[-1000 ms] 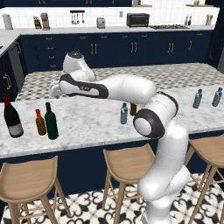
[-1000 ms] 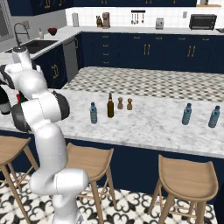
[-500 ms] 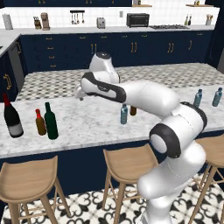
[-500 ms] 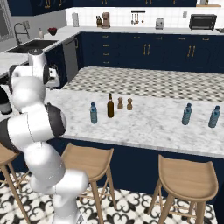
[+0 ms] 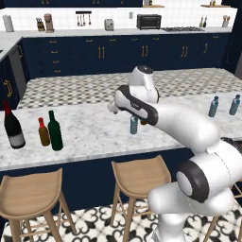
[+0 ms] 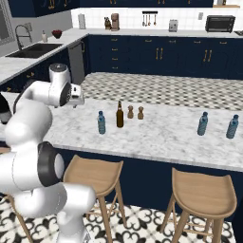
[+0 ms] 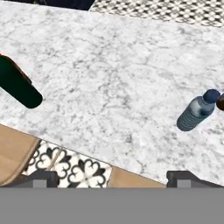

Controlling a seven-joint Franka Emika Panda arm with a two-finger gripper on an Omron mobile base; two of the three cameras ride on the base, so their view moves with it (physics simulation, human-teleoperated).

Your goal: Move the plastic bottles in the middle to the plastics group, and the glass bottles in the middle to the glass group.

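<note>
Hand view: ribbed translucent water bottle on veined marble counter (glossy), pincer spread wide, empty.

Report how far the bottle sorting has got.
Done: the green bottle stands beside the wine bottle and the amber bottle of the glass group. In hand: nothing; the gripper is open above the counter. Left: the small water bottle and the brown beer bottle stand mid-counter, apart from the plastics group.

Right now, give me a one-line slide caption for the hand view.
Open jaws above the marble counter, small water bottle ahead at right, green bottle at left.
</note>
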